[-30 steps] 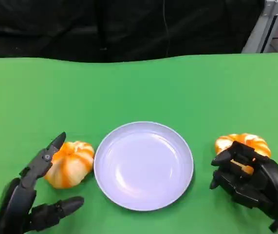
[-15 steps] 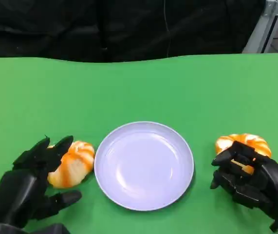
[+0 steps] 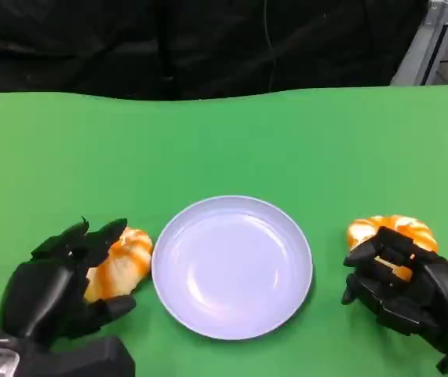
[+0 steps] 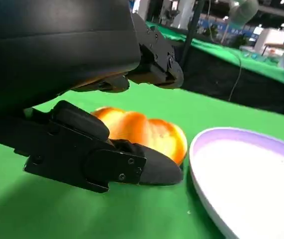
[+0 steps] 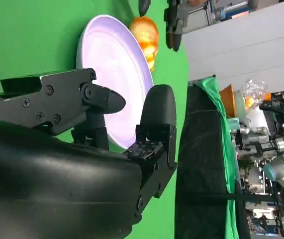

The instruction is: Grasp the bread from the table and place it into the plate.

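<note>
So we're early: our left hand (image 3: pixel 55 287) has its fingers (image 4: pixel 132 167) open around the left bread (image 3: pixel 122 263), unlifted on the green surface (image 3: pixel 224 141) beside the empty plate (image 3: pixel 232 267), while our right hand (image 3: pixel 404 294) curls in front of the right bread (image 3: pixel 392 230), grip unclear.

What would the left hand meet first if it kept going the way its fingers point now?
Probably the bread its fingers already bracket; past that, the plate rim. Whether the left hand touches the bread is unclear.
</note>
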